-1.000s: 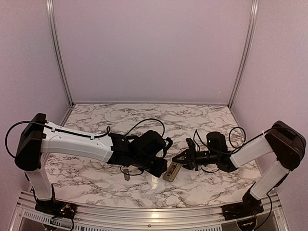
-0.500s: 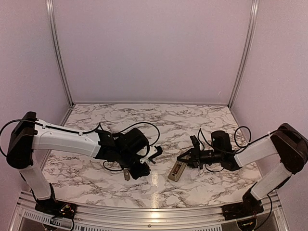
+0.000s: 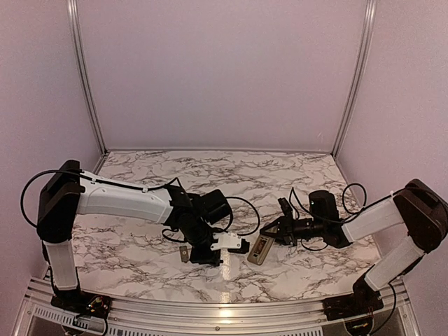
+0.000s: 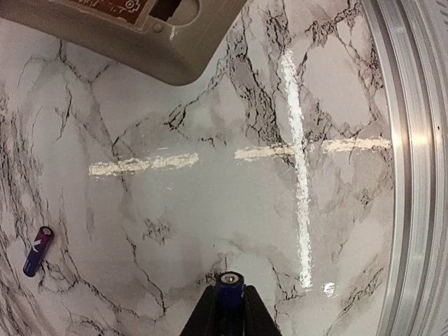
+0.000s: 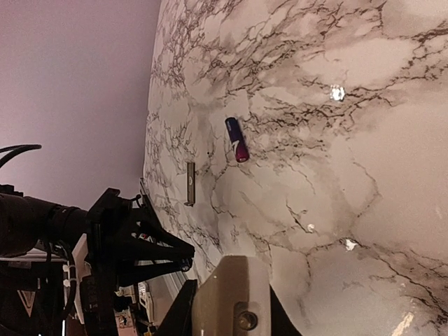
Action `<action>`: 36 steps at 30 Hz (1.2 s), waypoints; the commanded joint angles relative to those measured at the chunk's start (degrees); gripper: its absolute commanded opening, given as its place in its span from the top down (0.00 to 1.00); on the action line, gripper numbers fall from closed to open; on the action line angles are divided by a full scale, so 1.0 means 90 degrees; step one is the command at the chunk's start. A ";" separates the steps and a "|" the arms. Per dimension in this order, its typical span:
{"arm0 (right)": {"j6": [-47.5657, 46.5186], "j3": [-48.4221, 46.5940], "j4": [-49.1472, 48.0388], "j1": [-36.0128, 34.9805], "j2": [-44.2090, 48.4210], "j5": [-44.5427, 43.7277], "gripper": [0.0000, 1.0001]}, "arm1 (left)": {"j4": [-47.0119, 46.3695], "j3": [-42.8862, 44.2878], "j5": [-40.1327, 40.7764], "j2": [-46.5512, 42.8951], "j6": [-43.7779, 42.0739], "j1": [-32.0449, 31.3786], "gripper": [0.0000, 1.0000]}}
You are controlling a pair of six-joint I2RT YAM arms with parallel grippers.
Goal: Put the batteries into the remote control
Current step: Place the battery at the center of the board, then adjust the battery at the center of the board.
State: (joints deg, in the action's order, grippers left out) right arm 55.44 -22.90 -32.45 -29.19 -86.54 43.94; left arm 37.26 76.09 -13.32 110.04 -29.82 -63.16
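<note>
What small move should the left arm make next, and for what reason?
Probably ease the left tool forward, toward the remote control. It grips a blue battery, the remote's open back lies ahead in the left wrist view, and the right tool seems to hold the remote by one end.

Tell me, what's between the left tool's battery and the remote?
Nothing: the left wrist view shows only bare marble table between the held battery and the remote control.

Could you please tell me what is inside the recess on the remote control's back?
In the recess of the remote control, only a reddish-brown inner surface shows, with no battery in the visible part; the rest lies beyond the frame edge. The left gripper holds a battery.
</note>
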 commanded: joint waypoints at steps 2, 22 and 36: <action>-0.0128 -0.0015 0.0013 0.0099 -0.0032 0.0117 1.00 | 0.1032 0.0811 -0.0359 0.0798 -0.1296 -0.0014 0.84; -0.0524 -0.0414 0.0328 0.0124 -0.0300 0.0026 1.00 | 0.0522 0.0675 0.1068 -0.0313 -0.0648 -0.0121 0.60; -0.1536 -0.1329 0.1401 -0.0093 -0.0205 -0.0439 1.00 | -0.2020 -0.2399 0.2654 -0.3892 0.4929 0.0028 0.01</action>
State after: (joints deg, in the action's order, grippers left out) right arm 45.19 -31.51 -22.92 -28.82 -88.77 42.24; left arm 22.94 60.66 10.48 75.85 -4.43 -63.37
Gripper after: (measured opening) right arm 0.206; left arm 0.988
